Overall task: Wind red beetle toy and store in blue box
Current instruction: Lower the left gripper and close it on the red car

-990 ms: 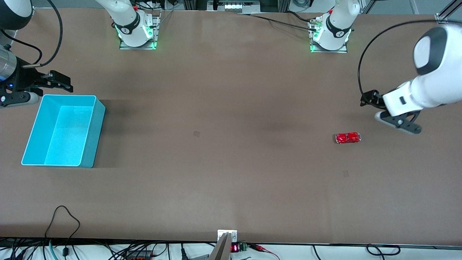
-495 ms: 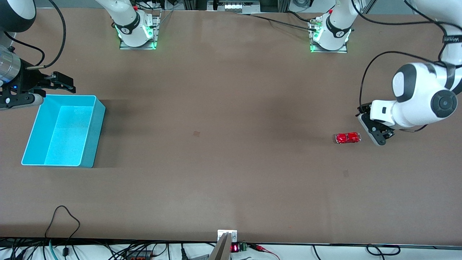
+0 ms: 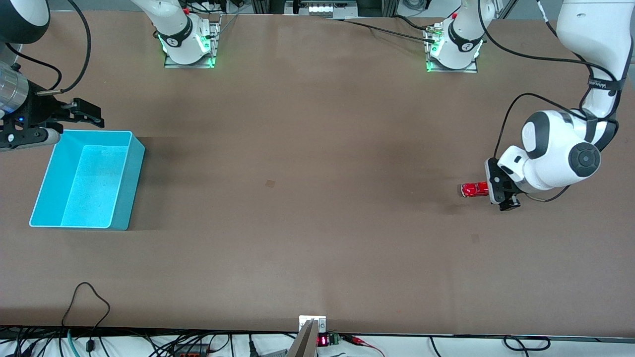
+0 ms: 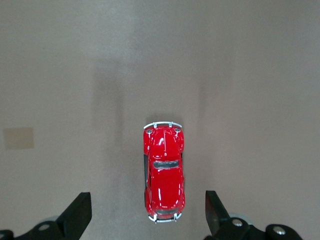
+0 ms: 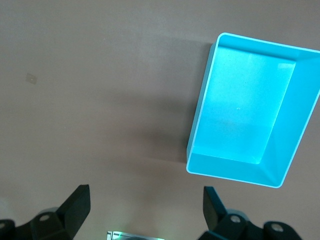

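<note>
The red beetle toy (image 3: 474,189) lies on the brown table toward the left arm's end; part of it is covered by the left hand. In the left wrist view the toy (image 4: 164,170) lies between the spread black fingers, touching neither. My left gripper (image 3: 501,191) is open and hangs over the toy's rear end. The blue box (image 3: 87,178) stands empty toward the right arm's end, also shown in the right wrist view (image 5: 250,107). My right gripper (image 3: 79,113) is open and empty, waiting in the air by the box's edge that faces the bases.
The brown table (image 3: 307,198) carries only the toy and the box. The two arm bases (image 3: 186,42) (image 3: 454,47) stand along the edge farthest from the front camera. Cables hang below the table's nearest edge.
My left arm has swung down and toward the toy, from beside it to directly over its rear end. The right arm has barely moved. The toy and box have not moved.
</note>
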### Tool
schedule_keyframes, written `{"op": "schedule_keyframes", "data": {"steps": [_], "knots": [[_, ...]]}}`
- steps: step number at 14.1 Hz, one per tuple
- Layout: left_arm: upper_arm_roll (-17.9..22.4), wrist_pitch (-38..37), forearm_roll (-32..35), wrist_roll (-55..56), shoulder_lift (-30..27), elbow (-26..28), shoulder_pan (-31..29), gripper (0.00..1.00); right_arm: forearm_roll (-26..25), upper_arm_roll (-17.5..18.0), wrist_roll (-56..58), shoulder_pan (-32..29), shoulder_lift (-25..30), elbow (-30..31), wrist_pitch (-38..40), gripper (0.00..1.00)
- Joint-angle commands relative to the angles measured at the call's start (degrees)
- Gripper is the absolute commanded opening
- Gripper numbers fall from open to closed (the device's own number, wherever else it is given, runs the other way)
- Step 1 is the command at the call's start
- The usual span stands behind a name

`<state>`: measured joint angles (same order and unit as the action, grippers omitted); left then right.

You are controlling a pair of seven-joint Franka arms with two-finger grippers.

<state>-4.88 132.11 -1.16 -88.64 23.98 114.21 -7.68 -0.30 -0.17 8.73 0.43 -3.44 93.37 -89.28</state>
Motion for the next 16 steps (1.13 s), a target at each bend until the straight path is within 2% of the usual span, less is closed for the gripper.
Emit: {"op": "schedule_keyframes", "data": {"steps": [1,3,8,11,12,13,16], "knots": [[-0.4,7.3,1.0,-2.0,-0.9,5.3,-0.4,1.00,0.4,0.0,0.3,0.2,0.4,-0.2,0.4,1.00],[-0.4,12.3,0.9,-2.0,-0.8,8.6,-0.4,1.00,0.4,0.0,0.2,0.2,0.4,-0.2,0.4,1.00],[-0.4,17.1,1.0,-2.0,-0.8,12.1,-1.1,0.99,0.4,0.0,0.2,0.4,0.4,-0.2,0.4,1.00],[-0.4,19.8,1.0,-2.0,-0.6,13.4,-1.1,0.81,0.5,0.0,0.0,0.4,0.4,-0.2,0.4,1.00],[-0.4,19.8,0.9,-2.0,-0.7,13.4,-1.1,0.61,0.5,0.0,-0.3,0.4,0.4,-0.2,0.4,1.00],[-0.4,19.9,0.9,-2.0,-0.7,13.4,-1.1,0.58,0.4,0.0,-0.3,0.4,0.4,-0.2,0.4,1.00],[-0.3,19.8,0.9,-2.0,-0.7,13.4,-1.1,0.38,0.5,0.0,-0.5,0.4,0.4,-0.2,0.4,1.00]]}}
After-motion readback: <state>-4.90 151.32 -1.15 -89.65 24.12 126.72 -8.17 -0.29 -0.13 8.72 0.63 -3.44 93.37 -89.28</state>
